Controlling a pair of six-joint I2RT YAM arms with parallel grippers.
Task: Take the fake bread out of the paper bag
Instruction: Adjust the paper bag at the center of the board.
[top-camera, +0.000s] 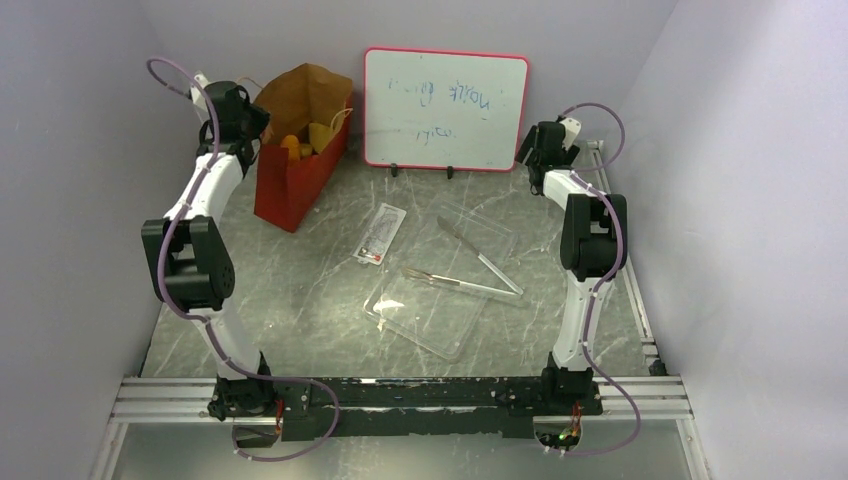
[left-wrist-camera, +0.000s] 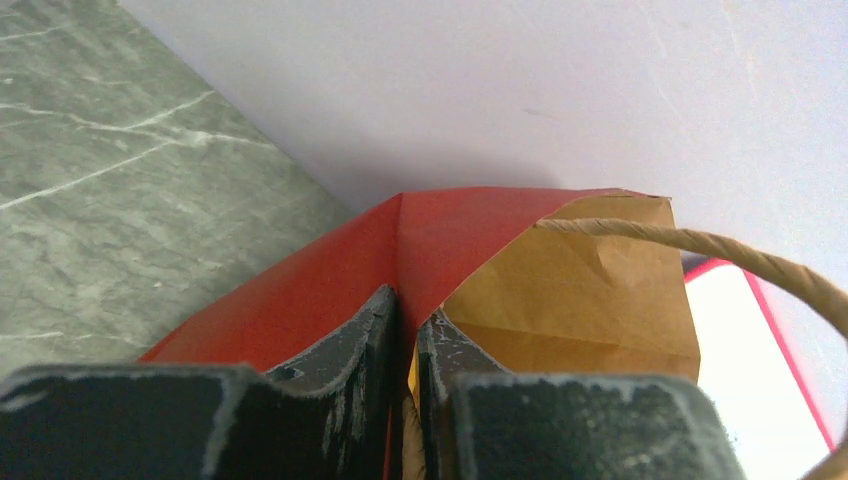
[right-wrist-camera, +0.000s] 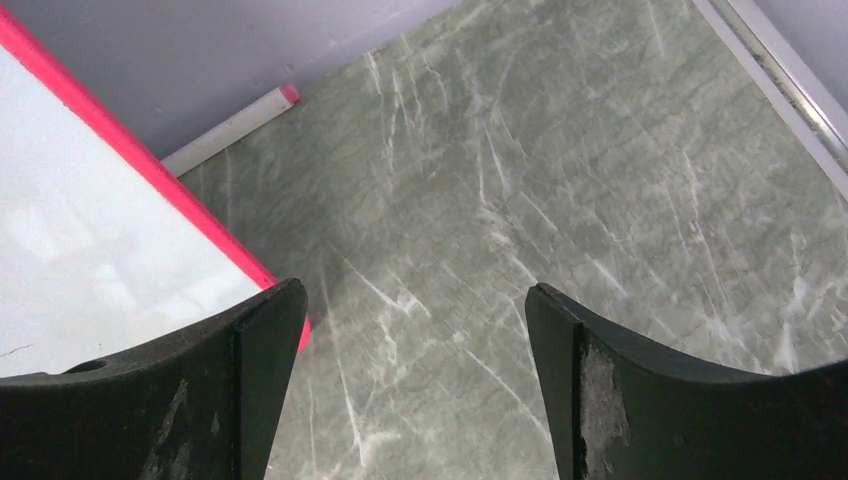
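My left arm reaches along the left side, elbow bent, wrist at the tall red paper bag (top-camera: 292, 180) with its brown kraft inside, which stands at the far left of the grey marbled surface (top-camera: 300, 300). My left gripper (left-wrist-camera: 405, 330) is pinched tight on the bag's rim wall. Orange and yellow fake bread pieces (top-camera: 305, 145) sit inside the bag's open mouth. My right arm reaches far right. My right gripper (right-wrist-camera: 415, 330) is spread wide, holding nothing, just beside the pink-framed whiteboard (top-camera: 445, 95).
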